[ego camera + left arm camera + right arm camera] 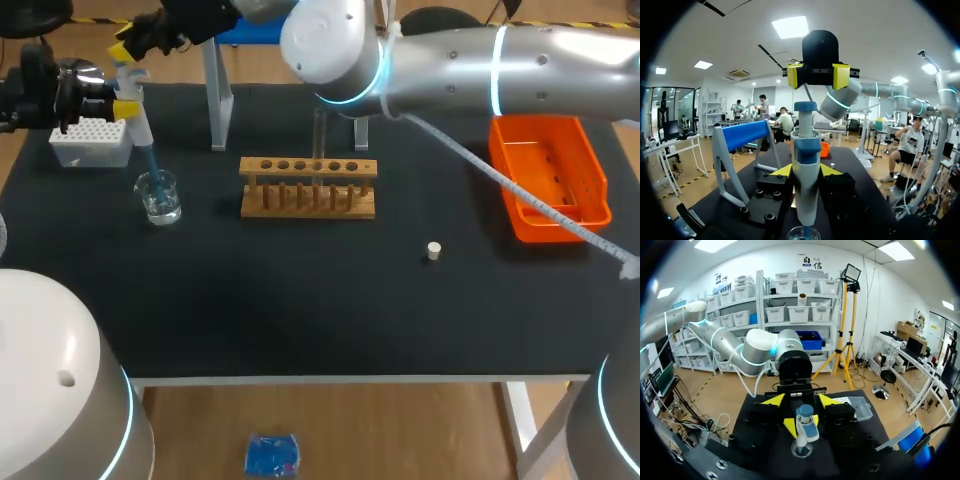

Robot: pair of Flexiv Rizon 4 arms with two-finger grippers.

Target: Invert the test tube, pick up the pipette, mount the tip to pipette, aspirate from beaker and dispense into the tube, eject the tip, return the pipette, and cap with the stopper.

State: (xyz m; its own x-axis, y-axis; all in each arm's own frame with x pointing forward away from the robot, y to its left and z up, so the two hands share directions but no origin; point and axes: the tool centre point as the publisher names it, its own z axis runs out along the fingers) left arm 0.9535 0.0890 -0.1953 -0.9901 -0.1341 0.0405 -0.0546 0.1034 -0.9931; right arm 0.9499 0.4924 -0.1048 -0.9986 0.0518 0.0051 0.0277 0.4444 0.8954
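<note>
Nearest on the bench [300,320], the small white stopper [433,250] lies alone, well apart from everything else, apparently kept back for the capping step. Further in, the wooden rack [308,200] holds the test tube [320,135] upright in a middle hole, so it seems ready to receive liquid. Off to the rack's left stands the clear beaker [158,197], with the blue tip of the pipette [138,125] dipping into it. The left pincer [805,171] is closed on the pipette's body from both sides and keeps it vertical so the tip reaches down into the beaker. Just above the plunger hangs the right pincer [817,76], its yellow tips apart and gripping nothing. Its position suggests it is there to work the plunger for aspiration. Just behind the beaker sits the tip box [92,140]. Farther back are the pipette stand [218,95] and, to the right, an orange tray [550,180], probably meant for the ejected tip.
</note>
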